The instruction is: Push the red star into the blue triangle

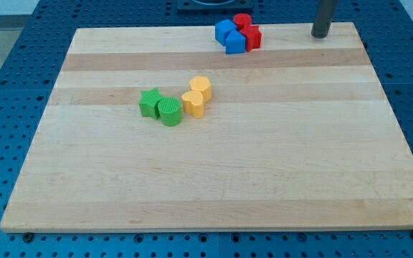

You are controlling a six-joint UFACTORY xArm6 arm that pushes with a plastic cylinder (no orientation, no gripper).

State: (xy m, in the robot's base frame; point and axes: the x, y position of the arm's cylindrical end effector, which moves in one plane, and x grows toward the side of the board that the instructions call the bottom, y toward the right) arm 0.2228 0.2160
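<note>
The red star (252, 37) is found near the top edge of the wooden board (264, 186), pressed against the blue triangle (235, 42), with a blue block (224, 30) and a red cylinder (243, 21) packed into the same cluster. My tip (320, 34) is seen to the view's right of this cluster, apart from it; it is a bare rod, with nothing to open or close. Mid-board, a green star (150, 102) and green cylinder (170, 112) are set beside a yellow heart (193, 104) and another yellow block (201, 87).
</note>
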